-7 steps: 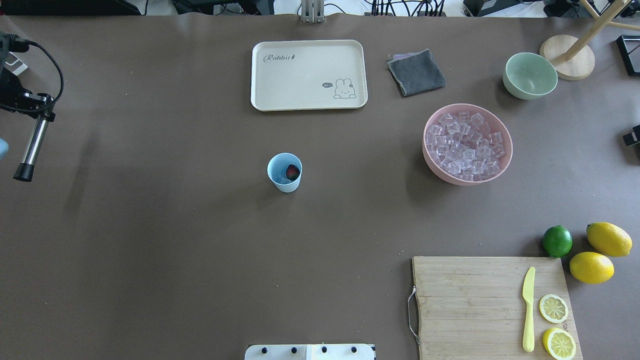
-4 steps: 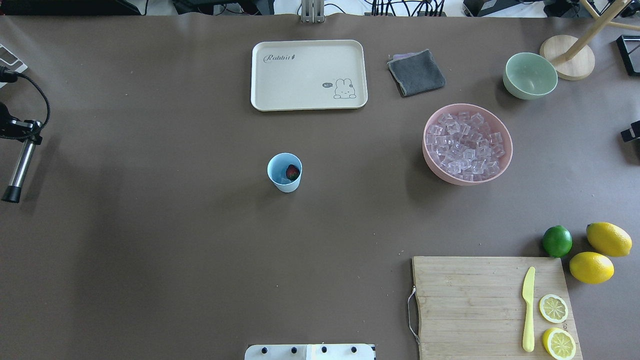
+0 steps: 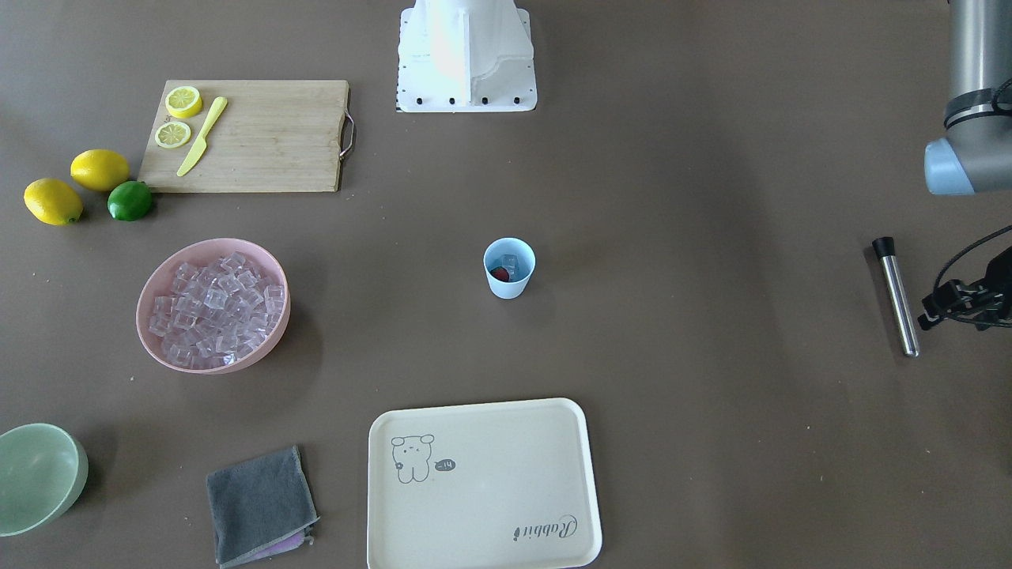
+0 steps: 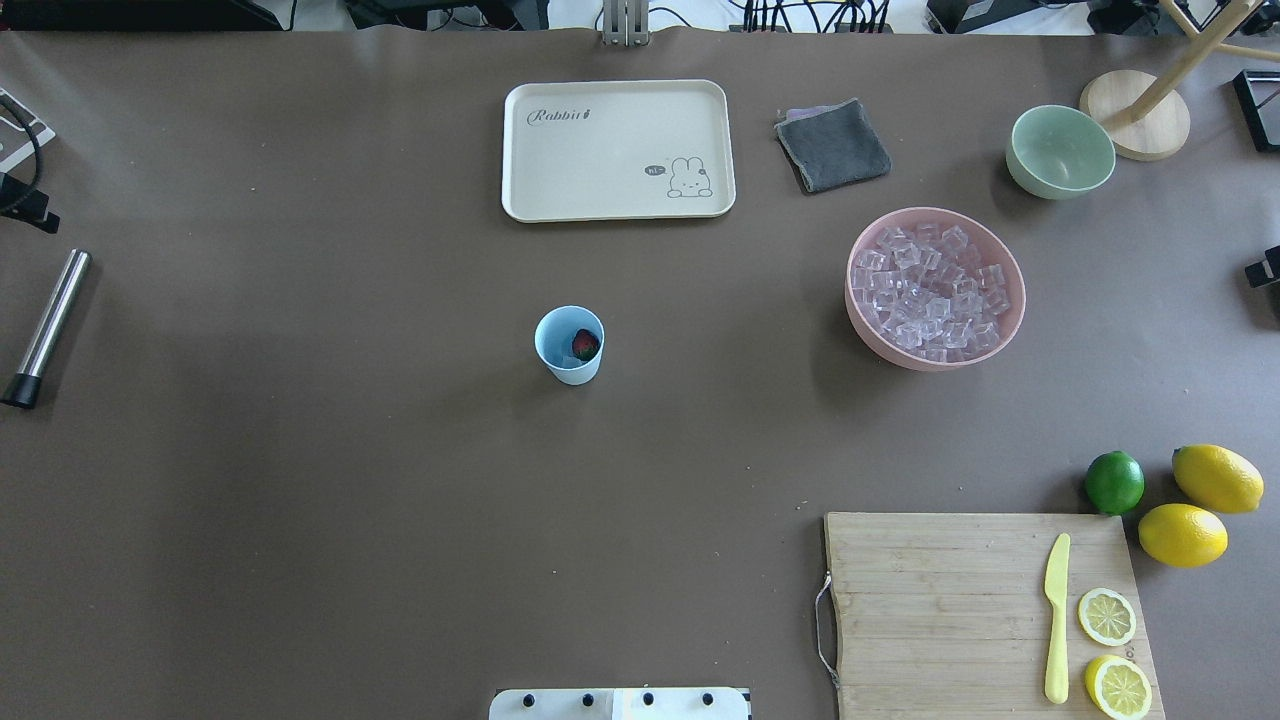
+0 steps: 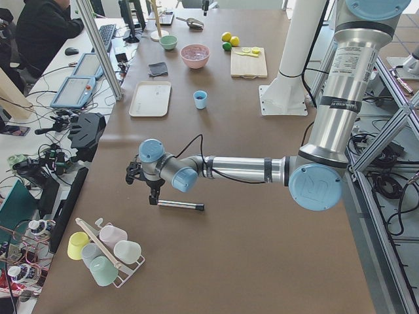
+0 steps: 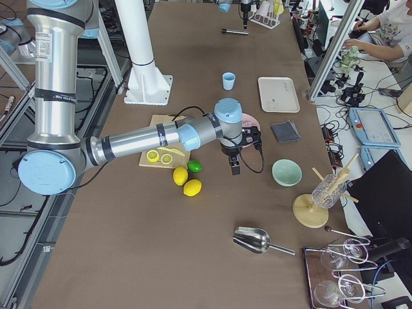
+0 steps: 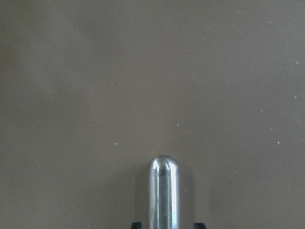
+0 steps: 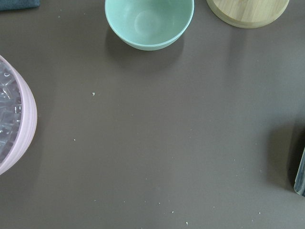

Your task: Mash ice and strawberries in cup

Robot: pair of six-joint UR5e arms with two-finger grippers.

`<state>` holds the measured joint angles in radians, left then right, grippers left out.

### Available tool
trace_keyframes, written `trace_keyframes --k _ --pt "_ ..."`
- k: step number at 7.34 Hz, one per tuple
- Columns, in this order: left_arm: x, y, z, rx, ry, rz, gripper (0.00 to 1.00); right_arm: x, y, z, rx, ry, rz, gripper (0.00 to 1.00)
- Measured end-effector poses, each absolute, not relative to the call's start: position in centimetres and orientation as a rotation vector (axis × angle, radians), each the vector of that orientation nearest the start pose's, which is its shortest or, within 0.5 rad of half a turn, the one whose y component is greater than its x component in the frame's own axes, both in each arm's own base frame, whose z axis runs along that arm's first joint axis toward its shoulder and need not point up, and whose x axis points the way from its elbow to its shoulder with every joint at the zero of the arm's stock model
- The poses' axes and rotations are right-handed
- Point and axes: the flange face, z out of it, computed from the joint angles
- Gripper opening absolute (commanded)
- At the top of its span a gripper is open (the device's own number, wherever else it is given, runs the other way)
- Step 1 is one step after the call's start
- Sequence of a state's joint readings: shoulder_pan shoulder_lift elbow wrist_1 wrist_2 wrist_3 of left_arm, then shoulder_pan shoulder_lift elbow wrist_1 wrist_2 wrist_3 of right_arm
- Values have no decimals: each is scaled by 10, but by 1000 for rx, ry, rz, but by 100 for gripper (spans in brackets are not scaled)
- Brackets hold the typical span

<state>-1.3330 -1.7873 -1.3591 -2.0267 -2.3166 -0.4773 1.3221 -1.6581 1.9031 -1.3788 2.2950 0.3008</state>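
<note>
Sitting far from left fingers (image 7: 198,225) parted above steel rod (image 4: 48,325), cup (image 4: 569,370) of strawberry (image 4: 585,346) and ice (image 3: 511,262), right fingers' (image 6: 235,167) state unclear

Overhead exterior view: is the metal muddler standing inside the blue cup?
No, the muddler lies flat on the table near the view's left edge, well apart from the cup.

On matte brown tabletop (image 4: 300,500), lying directly: cream rectangular plastic tray (image 4: 610,150) far centre; folded grey cloth (image 4: 832,145) beside it; pale green bowl (image 4: 1040,185) and pink bowl (image 4: 870,345) on robot's right; small light-blue plastic cup (image 4: 575,372) upright mid-table; wooden cutting board (image 4: 940,600) near right, green lime (image 4: 1114,482) and two yellow lemons (image 4: 1217,478) just beside; black-tipped steel rod (image 4: 47,325) flat at left edge.
</note>
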Motion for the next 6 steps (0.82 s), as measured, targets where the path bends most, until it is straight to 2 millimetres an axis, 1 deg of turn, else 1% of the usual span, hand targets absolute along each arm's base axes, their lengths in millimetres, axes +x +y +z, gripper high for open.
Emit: trace_keyframes --k 1,2,3,4,5,6 --pt "29 -608 573 176 854 -72 99 -48 -466 520 198 -797 -103 99" --pt "-12 -608 550 198 850 -70 99 -45 -464 528 183 -794 -94 99" --pt "-38 -604 530 215 844 -68 99 -43 -461 535 169 -792 -86 99" --pt "-53 -592 518 230 841 -69 99 -41 -460 538 164 -794 -83 99" --pt "-60 -577 514 236 839 -72 99 -37 -460 536 168 -806 -84 99" --pt "-63 -566 514 238 837 -65 99 -27 -467 528 177 -829 -84 99"
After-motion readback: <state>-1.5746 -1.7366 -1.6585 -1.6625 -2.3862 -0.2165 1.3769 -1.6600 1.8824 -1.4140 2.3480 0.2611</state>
